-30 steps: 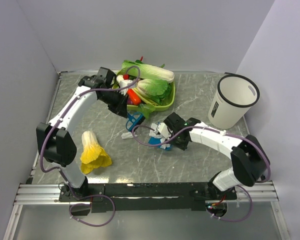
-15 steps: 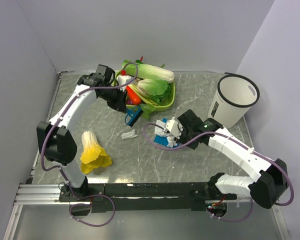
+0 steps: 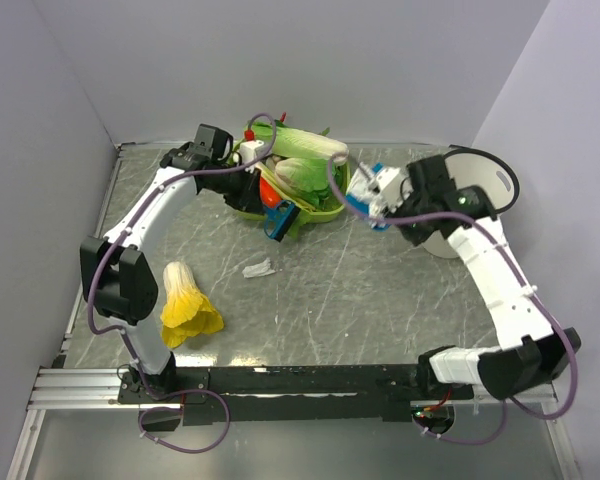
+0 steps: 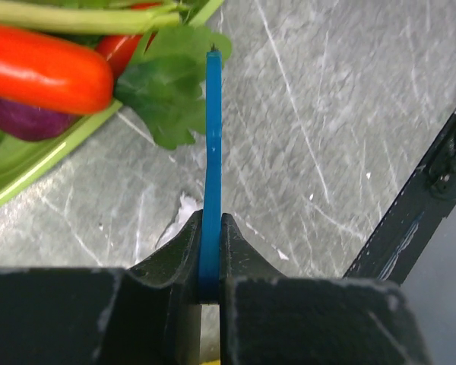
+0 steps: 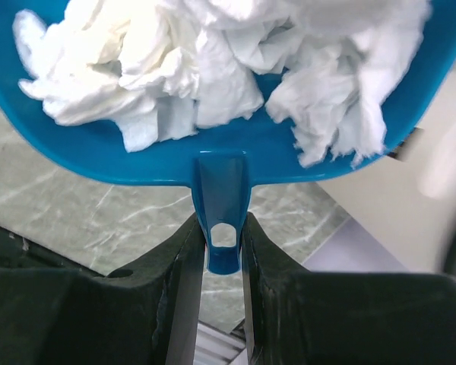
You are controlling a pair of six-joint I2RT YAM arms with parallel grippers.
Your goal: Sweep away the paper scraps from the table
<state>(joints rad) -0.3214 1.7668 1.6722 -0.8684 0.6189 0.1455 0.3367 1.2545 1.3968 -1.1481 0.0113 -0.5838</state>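
**A:** Paper scraps (image 5: 213,61): where are they?

**B:** Most are heaped in a blue dustpan (image 5: 99,152), held off the bench (image 3: 360,290) at the upper right of the overhead view, just beside the white bin (image 3: 490,180). One wad (image 3: 258,268) lies alone on the bench, left of centre.

**A:** Which arm carries the pan?

**B:** The right one. It rises from its base at the lower right, runs up along the right side, and bends in toward the middle at the wrist. The right hand (image 5: 223,251) is clenched on the pan's short handle, a finger pressed against each side of it.

**A:** And the left arm?

**B:** It arcs up the left side of the frame and reaches across to the upper middle. The left hand (image 4: 210,228) is clamped tight on a thin blue tool (image 4: 210,137), seen edge-on from the wrist. The tool's tip is close to the edge of the green tray (image 3: 325,208).

**A:** What else is about?

**B:** The tray holds cabbages (image 3: 305,145) and a red vegetable (image 4: 45,68). A yellow-and-white leafy vegetable (image 3: 185,305) lies at the lower left of the bench, well apart from the lone wad. The right forearm crosses in front of the bin and hides part of its wall.
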